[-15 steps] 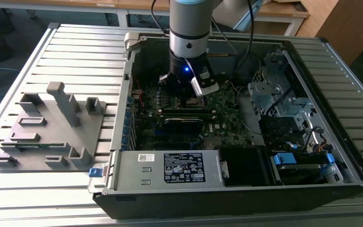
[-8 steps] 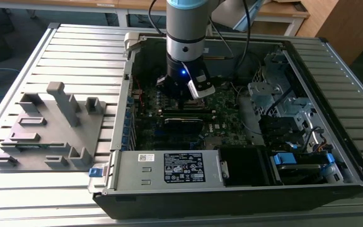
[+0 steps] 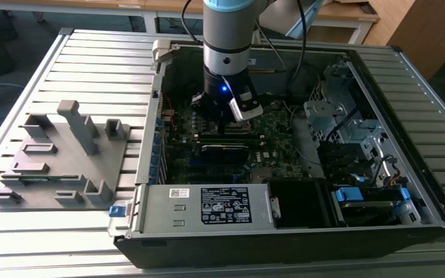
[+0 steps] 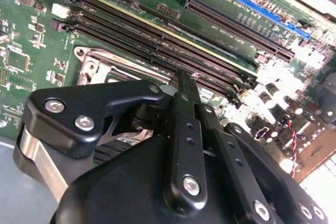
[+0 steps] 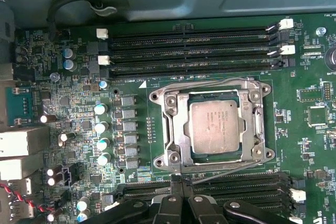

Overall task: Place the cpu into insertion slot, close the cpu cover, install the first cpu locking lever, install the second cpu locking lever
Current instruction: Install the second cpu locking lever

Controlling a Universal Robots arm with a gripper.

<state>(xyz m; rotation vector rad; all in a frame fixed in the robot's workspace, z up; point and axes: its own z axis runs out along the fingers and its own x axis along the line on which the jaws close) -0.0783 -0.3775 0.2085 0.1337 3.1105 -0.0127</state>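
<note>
Scene: a robot arm reaches into an open computer case (image 3: 408, 174), its gripper (image 5: 181, 184) poised just beside the insertion slot (image 5: 210, 125) on the motherboard (image 5: 68, 66).
Cpu: the cpu (image 5: 214, 127) lies flat in the slot, framed by the cpu cover (image 5: 176, 124), which appears lowered around it.
Gripper: fingers drawn together, holding nothing, tips at the slot's edge nearest the memory slots (image 5: 189, 51).
Technique: judged from here, lever work wants slow, steady pressure, keeping clear of the chip.

Slatted metal table (image 3: 91, 63), open computer case (image 3: 284, 231) lying on it, grey plastic fixture (image 3: 60, 162) alongside, exterior view's left
</note>
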